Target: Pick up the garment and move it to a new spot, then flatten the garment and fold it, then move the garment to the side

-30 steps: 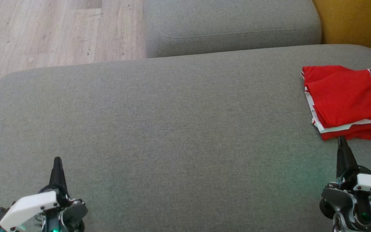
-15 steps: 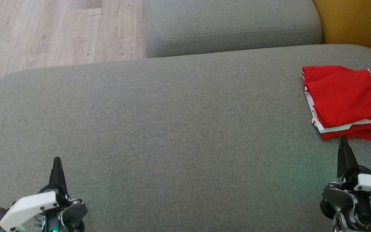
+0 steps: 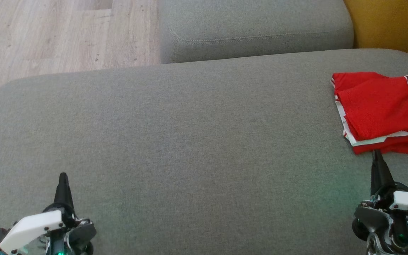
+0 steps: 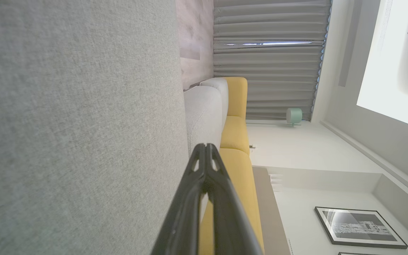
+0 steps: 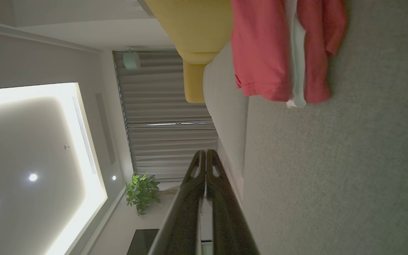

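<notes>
The garment (image 3: 384,109), a red jersey with white trim and dark numbers, lies folded at the right edge of the grey sofa cushion (image 3: 190,141); its right part runs out of the head view. In the right wrist view the garment (image 5: 267,53) lies ahead of the fingers, apart from them. My right gripper (image 3: 377,156) is shut and empty, its tip just short of the jersey's near edge. My left gripper (image 3: 63,177) is shut and empty at the lower left, far from the jersey. Both wrist views show the fingertips pressed together, left gripper (image 4: 205,147), right gripper (image 5: 205,152).
A second grey cushion (image 3: 253,28) stands behind the main one. Wooden floor (image 3: 48,35) lies at the upper left. A yellow sofa part (image 3: 388,24) sits at the upper right. Bare grey fabric stretches between the two grippers.
</notes>
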